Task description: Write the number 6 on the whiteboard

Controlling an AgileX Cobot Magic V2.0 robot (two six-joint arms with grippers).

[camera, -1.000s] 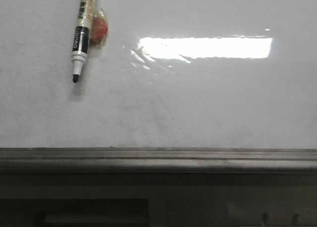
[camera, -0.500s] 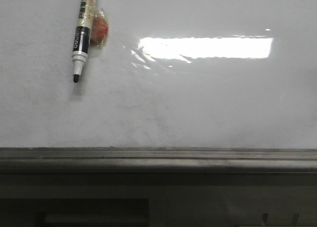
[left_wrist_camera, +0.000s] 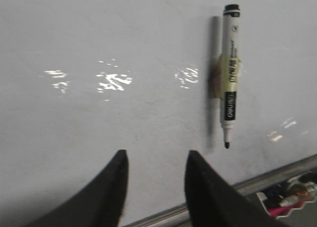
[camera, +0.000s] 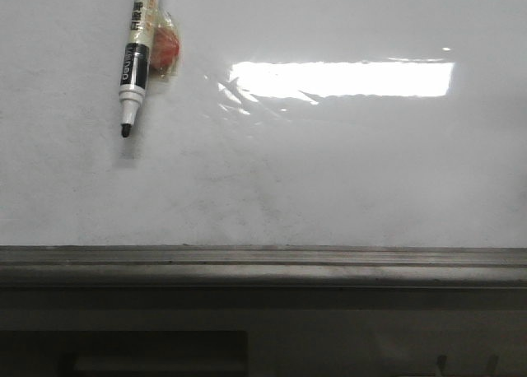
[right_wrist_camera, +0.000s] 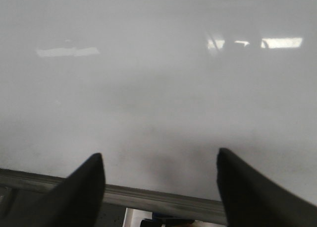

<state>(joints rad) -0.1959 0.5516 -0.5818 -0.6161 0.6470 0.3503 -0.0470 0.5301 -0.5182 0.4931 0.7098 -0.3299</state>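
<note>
The whiteboard (camera: 329, 171) fills the front view, glossy white with faint grey smudges and a bright rectangular light reflection. No number 6 shows on it. A black-and-white marker (camera: 134, 60) hangs on the board at upper left, tip down, cap off, fixed with yellowish tape and a red blob; it also shows in the left wrist view (left_wrist_camera: 230, 73). My left gripper (left_wrist_camera: 156, 160) is open and empty, its fingers apart, left of the marker tip. My right gripper (right_wrist_camera: 159, 162) is open wide and empty over the bare board (right_wrist_camera: 158, 88). Neither gripper shows in the front view.
A grey metal ledge (camera: 263, 262) runs along the board's lower edge; it also shows in the left wrist view (left_wrist_camera: 277, 175) and the right wrist view (right_wrist_camera: 163, 199). Coloured items (left_wrist_camera: 292, 195) lie below the ledge.
</note>
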